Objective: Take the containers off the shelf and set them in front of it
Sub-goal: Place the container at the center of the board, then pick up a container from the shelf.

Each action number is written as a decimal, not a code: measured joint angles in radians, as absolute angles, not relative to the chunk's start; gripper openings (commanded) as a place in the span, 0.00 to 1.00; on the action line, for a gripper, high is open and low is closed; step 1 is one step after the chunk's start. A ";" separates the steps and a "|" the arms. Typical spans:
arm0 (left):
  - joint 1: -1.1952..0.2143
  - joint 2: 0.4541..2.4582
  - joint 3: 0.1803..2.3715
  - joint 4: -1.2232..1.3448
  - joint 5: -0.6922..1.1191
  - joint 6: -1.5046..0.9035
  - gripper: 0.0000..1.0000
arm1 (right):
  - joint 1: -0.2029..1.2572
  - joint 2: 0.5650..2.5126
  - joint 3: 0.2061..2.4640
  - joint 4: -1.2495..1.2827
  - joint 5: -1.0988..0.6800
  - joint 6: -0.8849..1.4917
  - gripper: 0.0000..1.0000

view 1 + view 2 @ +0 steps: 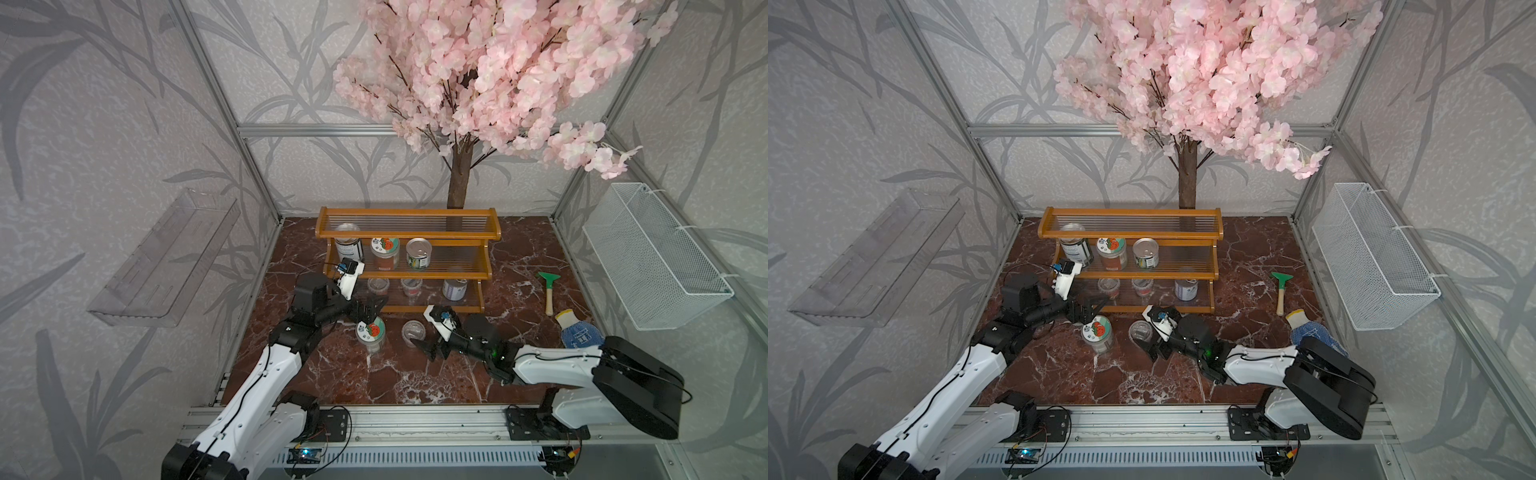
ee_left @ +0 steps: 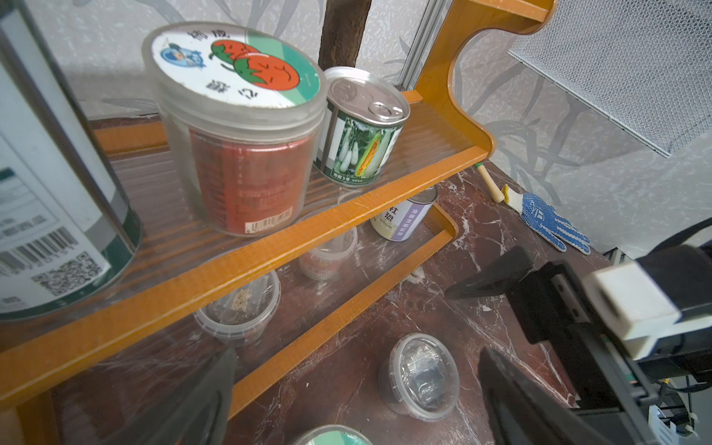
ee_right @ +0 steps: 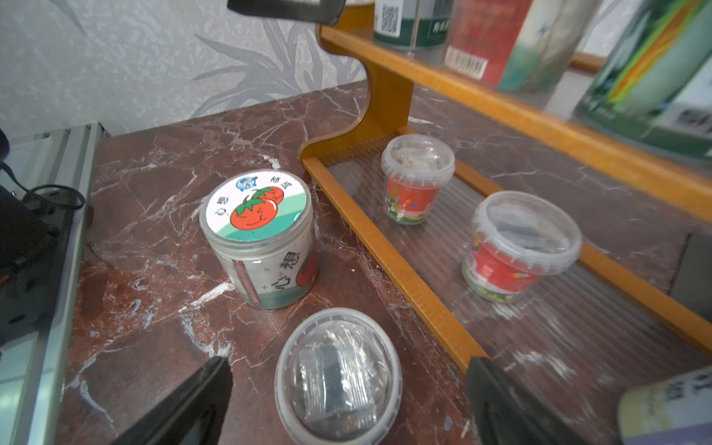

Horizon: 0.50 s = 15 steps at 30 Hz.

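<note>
The right gripper [image 3: 348, 364] fills the near edge of its wrist view, its black fingers [image 3: 192, 400] spread wide, with gaps on either side of a clear lidded cup [image 3: 337, 379]; the cup stands upright between them on the marble table [image 1: 374, 386], gripped by nothing; just past it a tomato-lid jar [image 3: 258, 239] stands on the same surface, and both sit in front of the shelf [image 3: 387, 96], close to its bottom rail; the left gripper [image 1: 376, 305] hangs just above that jar on the shelf side, jaws wide apart and empty; on the bottom tier stand a red-labelled cup [image 3: 418, 181], a second red-labelled cup [image 3: 526, 246] and a lilac-labelled tin [image 1: 455, 289]; on the middle tier stand a dark-labelled tin [image 1: 348, 247], a second tomato-lid jar [image 1: 385, 253] and a vegetable-picture tin [image 1: 419, 253], all upright; the tabletop is red-brown stone veined with white; to the right of the shelf lie a green-bladed scraper [image 1: 549, 291] and a blue-dotted work glove [image 1: 577, 332]; behind the shelf rises a pink blossom tree [image 1: 498, 75]; grey leaf-patterned wallpaper in an aluminium frame encloses the cell, with a clear acrylic tray [image 1: 166, 257] on the left wall and a white wire mesh basket [image 1: 652, 257] on the right wall.
</note>
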State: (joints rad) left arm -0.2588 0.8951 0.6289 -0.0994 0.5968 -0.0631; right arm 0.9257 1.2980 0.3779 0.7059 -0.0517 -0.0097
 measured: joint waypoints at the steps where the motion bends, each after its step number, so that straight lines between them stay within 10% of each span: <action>1: -0.259 0.896 0.633 -0.099 0.597 -0.062 1.00 | 0.920 1.261 0.381 0.684 -0.034 -0.001 0.99; 15: -0.259 0.901 0.646 -0.098 0.603 -0.061 1.00 | 0.752 1.422 0.799 0.545 0.141 0.038 0.99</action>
